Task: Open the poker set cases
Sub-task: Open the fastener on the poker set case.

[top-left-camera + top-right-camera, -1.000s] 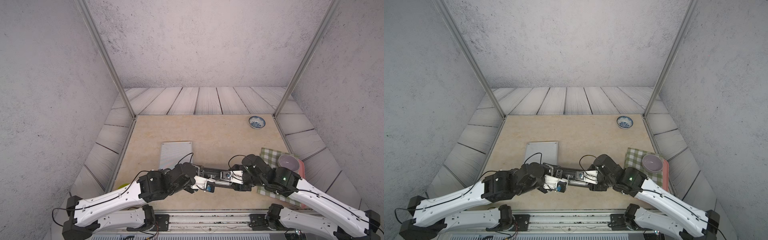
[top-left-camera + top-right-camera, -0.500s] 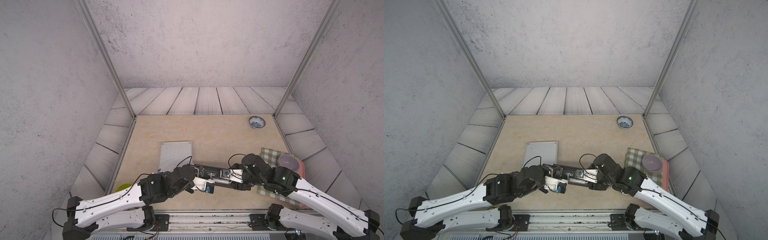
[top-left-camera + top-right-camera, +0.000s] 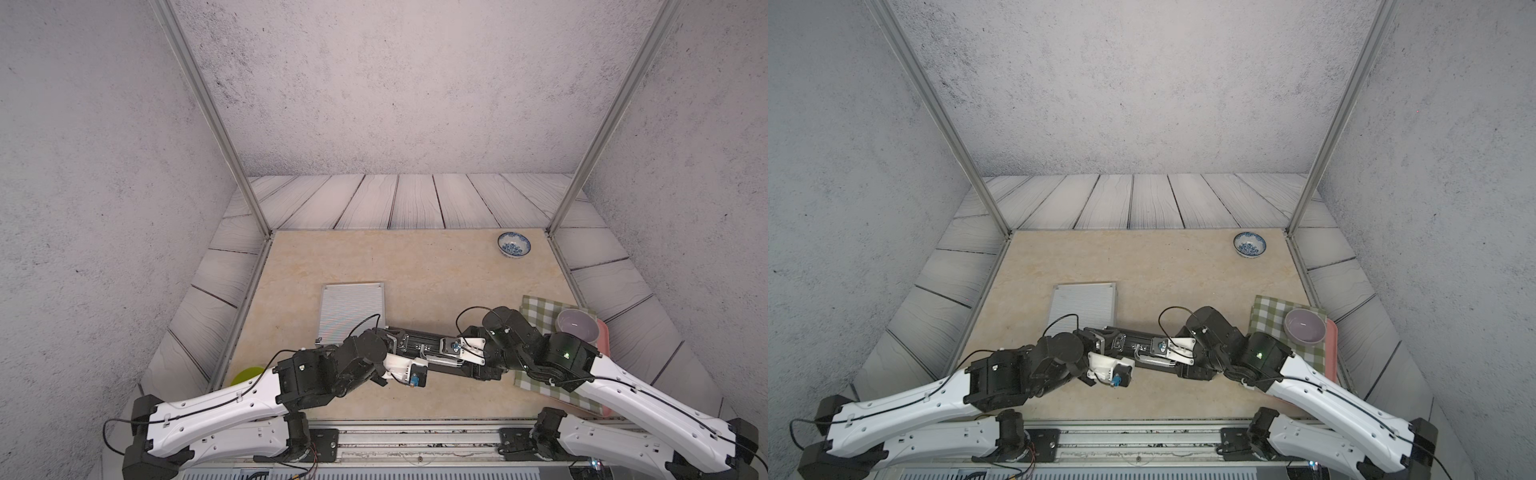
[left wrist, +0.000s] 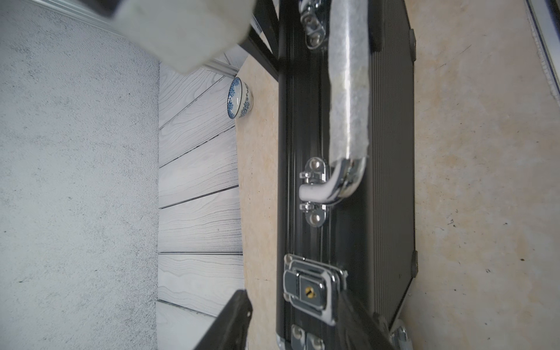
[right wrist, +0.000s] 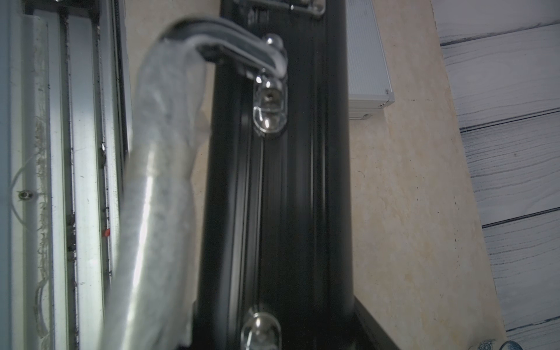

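The black poker set case [image 3: 428, 347] stands on its long edge near the table's front, its handle [image 4: 348, 91] and chrome latch [image 4: 312, 292] facing up. My left gripper [image 3: 395, 337] is open and straddles the case's left end at the latch. One of its fingers [image 4: 233, 321] is clear of the case and the other rests against the ribbed face. My right gripper [image 3: 459, 357] is shut on the right part of the black case [image 5: 272, 197], beside the handle. The silver case [image 3: 351, 311] lies flat and closed just behind.
A blue patterned bowl [image 3: 514, 244] sits at the back right. A checked cloth [image 3: 540, 309] on a pink tray [image 3: 603, 347] holds a lavender bowl [image 3: 577, 325] under my right arm. A green object [image 3: 247, 375] lies at the front left. Metal rails run along the front edge.
My left gripper's jaws have narrowed a little around the black case's left end, and the left arm has shifted slightly. The right gripper and the silver case have not moved.
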